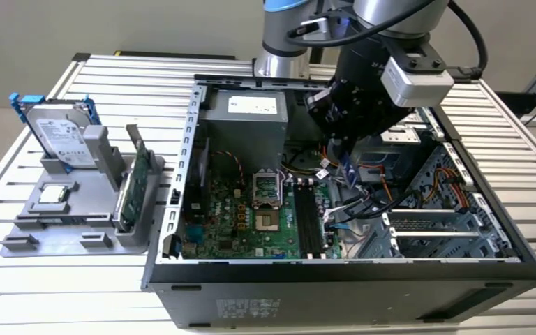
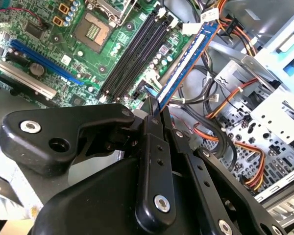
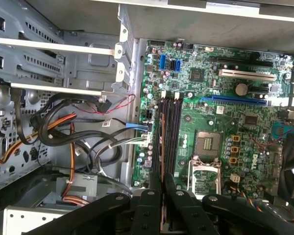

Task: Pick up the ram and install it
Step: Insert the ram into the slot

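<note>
My gripper (image 2: pixel 154 106) is shut on the ram (image 2: pixel 186 61), a long thin blue board with a white label that sticks out from between the fingers. In the first wrist view the ram (image 3: pixel 161 142) is edge-on, running beside the black memory slots (image 3: pixel 172 127), and the gripper (image 3: pixel 161 180) is just behind it. In the exterior view the gripper (image 1: pixel 343 159) hangs inside the open computer case (image 1: pixel 343 269), above the motherboard (image 1: pixel 240 223) and just behind the memory slots (image 1: pixel 307 222). The ram is held above the slots, not seated in one.
Loose cables (image 1: pixel 366 206) and orange wires (image 2: pixel 230 98) lie right beside the slots, next to the metal drive cage (image 1: pixel 435 230). The bare processor socket (image 1: pixel 266 188) is on the slots' other side. A grey tray (image 1: pixel 26 244) at the exterior view's left holds a hard drive (image 1: pixel 63 136) and a green card (image 1: pixel 133 188).
</note>
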